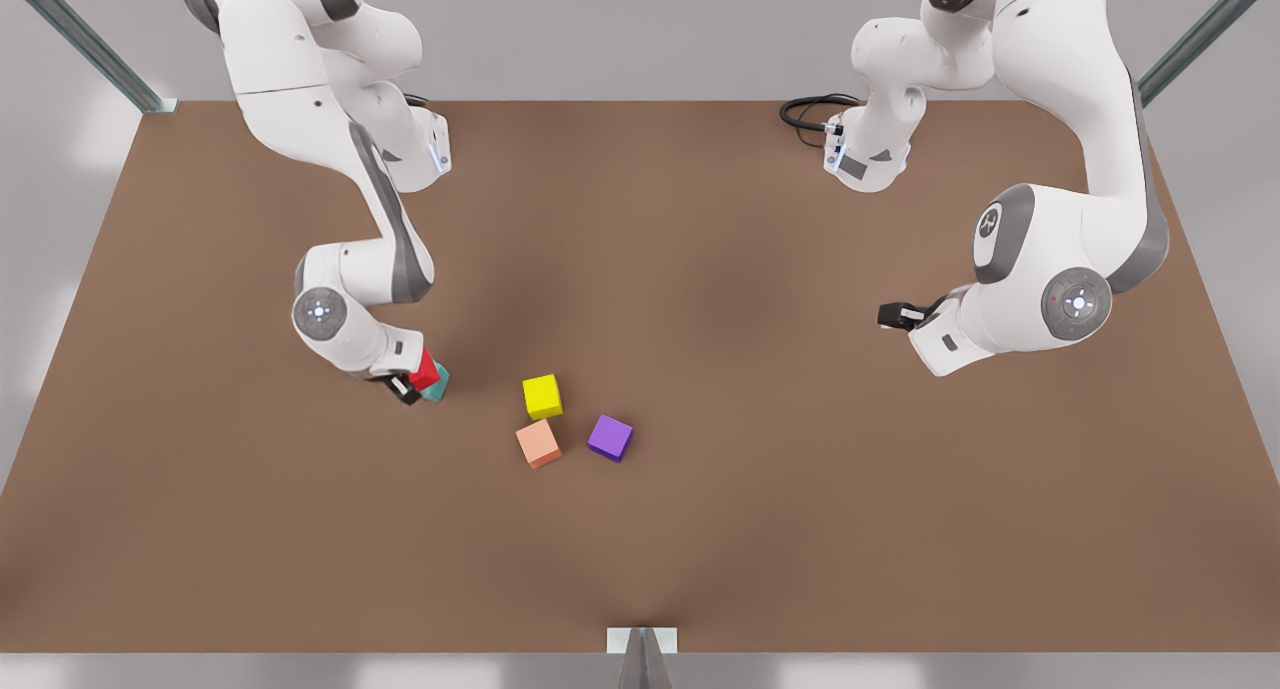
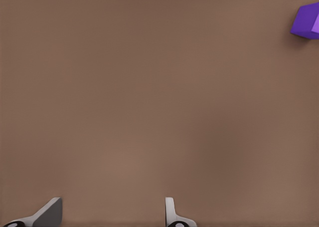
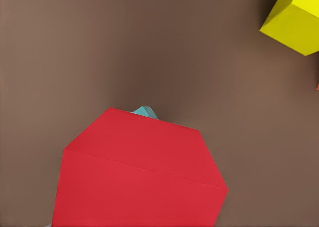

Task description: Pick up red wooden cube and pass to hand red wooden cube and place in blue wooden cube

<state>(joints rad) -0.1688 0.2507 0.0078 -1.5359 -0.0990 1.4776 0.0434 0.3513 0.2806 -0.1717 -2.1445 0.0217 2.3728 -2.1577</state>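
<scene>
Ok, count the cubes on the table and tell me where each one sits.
5. Red wooden cube in the right pincer, over the blue wooden cube. Yellow cube, salmon cube and purple cube cluster mid-table. More could hide behind the arms.

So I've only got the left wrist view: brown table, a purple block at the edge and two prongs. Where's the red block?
Observer: The red block is gripped by the right pincer, on the front view's left side of the table.
Operator: Is it anywhere near the teal one?
Observer: Yes. The teal block peeks out just beneath it. I can't tell whether they touch.
Operator: And those prongs I see?
Observer: They belong to the left pincer, which is open and waiting on the front view's right, well away from the blocks.
</scene>
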